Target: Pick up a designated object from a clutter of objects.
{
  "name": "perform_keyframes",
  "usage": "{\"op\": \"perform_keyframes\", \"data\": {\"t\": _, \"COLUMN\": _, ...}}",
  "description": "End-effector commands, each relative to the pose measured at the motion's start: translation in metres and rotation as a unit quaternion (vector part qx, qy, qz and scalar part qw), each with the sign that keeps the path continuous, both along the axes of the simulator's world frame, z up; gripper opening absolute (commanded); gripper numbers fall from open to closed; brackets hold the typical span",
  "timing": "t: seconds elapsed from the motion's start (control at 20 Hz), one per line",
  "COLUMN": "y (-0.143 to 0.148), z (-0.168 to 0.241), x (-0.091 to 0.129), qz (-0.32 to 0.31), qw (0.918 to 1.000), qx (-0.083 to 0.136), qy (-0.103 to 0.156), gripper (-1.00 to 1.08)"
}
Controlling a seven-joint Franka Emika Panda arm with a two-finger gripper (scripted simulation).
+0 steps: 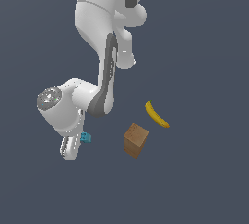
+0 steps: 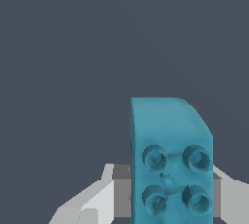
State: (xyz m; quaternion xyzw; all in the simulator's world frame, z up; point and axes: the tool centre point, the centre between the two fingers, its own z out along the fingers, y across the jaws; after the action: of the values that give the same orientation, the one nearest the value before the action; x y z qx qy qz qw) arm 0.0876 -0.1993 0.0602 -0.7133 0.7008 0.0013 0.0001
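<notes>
The teal studded brick (image 2: 171,159) fills the wrist view between my two fingers, studs facing the camera. My gripper (image 2: 168,191) is shut on it, with the grey pads against both of its sides. In the exterior view only a corner of the brick (image 1: 86,138) shows beside my gripper (image 1: 78,140), with a white finger in sight below the hand. The rest of the clutter lies apart toward the exterior view's right: a brown box (image 1: 135,140) and a yellow banana (image 1: 157,115). The tiny dark purple cube is out of view.
The arm's white links (image 1: 99,47) hang over the upper left of the exterior view. The floor (image 1: 204,184) is a plain dark grey-blue surface with no edges in view.
</notes>
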Motion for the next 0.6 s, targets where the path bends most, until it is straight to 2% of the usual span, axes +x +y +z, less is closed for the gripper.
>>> {"op": "perform_keyframes", "data": {"t": 0.0, "y": 0.0, "z": 0.016, "x": -0.008, "qz": 0.0, "qw": 1.0, "qx": 0.0, "qy": -0.001, "gripper": -1.0}}
{"op": "perform_keyframes", "data": {"t": 0.55, "y": 0.004, "z": 0.101, "x": -0.056, "qz": 0.0, "qw": 1.0, "qx": 0.002, "qy": -0.001, "gripper": -1.0}}
